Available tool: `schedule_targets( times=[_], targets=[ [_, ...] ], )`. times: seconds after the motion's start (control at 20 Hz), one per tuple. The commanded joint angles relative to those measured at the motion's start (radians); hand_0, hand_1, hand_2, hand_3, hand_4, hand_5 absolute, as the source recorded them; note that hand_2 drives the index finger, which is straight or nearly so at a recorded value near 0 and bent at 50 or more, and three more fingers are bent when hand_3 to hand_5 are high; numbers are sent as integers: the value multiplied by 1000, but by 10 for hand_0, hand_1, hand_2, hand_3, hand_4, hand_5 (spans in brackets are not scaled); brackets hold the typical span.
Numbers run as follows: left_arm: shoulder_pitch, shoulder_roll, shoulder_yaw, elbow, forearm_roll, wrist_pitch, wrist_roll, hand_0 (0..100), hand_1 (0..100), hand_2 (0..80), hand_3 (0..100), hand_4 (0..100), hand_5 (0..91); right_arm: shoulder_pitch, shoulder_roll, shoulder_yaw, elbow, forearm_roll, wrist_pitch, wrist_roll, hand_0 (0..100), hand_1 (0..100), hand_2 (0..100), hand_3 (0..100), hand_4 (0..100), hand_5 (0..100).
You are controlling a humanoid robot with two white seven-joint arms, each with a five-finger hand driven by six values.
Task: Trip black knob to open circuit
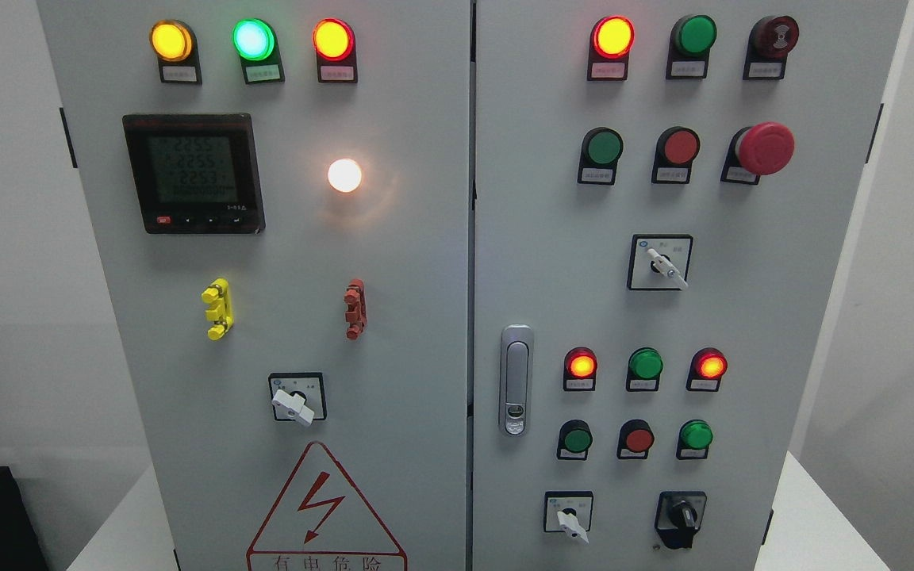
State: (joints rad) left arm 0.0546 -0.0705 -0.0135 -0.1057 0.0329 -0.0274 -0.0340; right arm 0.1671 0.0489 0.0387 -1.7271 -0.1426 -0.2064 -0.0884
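Nearest the camera, at the foot of the right-hand cabinet door point(552, 238), the black knob point(681, 517) is seen, and it is taken as the landmark for everything else. It is mounted on a black plate, with its pointer standing roughly upright. Just to its left a white-handled selector point(569, 517) is fitted, its lever tilted down to the right. Directly above the black knob a lit green lamp point(696, 435) is set, with a red button point(636, 438) up and to the left. Further left, at mid height, the door latch point(516, 381) is fixed; far up and slightly to the right the red mushroom stop point(764, 148) stands out. Well to the left, on the other door, a warning triangle point(324, 507) is printed.

No hand is shown, left or right, so whether the fingers are released or clenched cannot be told. The task is judged to be at its start, the approach not yet made. A reach to the black knob is called for next, then a pinch across its ridge and a turn; care is needed so that the white selector beside it is not caught.
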Motion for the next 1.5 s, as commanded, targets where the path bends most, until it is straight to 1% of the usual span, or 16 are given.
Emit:
schedule_targets(
  times=[0.0, 0.15, 0.4, 0.5, 0.8, 1.1, 1.45],
  targets=[
    [-2, -2, 1, 0, 2, -2, 0, 120, 389, 0, 0, 0, 0, -24, -1, -6, -43, -2, 2, 6, 543, 808, 0, 1000, 965, 871],
    [-2, -2, 1, 0, 2, -2, 0, 120, 389, 0, 0, 0, 0, -35, -3, -11, -61, -2, 21, 7, 545, 807, 0, 1000, 964, 871],
    [-2, -2, 1, 0, 2, -2, 0, 120, 389, 0, 0, 0, 0, -47, -3, -11, -75, -2, 30, 6, 549, 808, 0, 1000, 965, 870],
    [-4, -2, 1, 0, 2, -2, 0, 120, 389, 0, 0, 0, 0, -57, -15, -11, -75, -3, 42, 6, 551, 809, 0, 1000, 965, 870],
    [-2, -2, 1, 0, 2, 0, 0, 120, 389, 0, 0, 0, 0, -83, -18, -11, -71, -3, 59, 7, 555, 809, 0, 1000, 966, 869],
    [-2, -2, 1, 0, 2, -2, 0, 120, 389, 0, 0, 0, 0, -103, -17, -10, -68, -3, 70, 7, 559, 810, 0, 1000, 965, 868],
    [-2, -2, 1, 0, 2, -2, 0, 120, 389, 0, 0, 0, 0, -106, -17, -5, -68, -3, 73, 6, 561, 809, 0, 1000, 964, 868]
  ],
)
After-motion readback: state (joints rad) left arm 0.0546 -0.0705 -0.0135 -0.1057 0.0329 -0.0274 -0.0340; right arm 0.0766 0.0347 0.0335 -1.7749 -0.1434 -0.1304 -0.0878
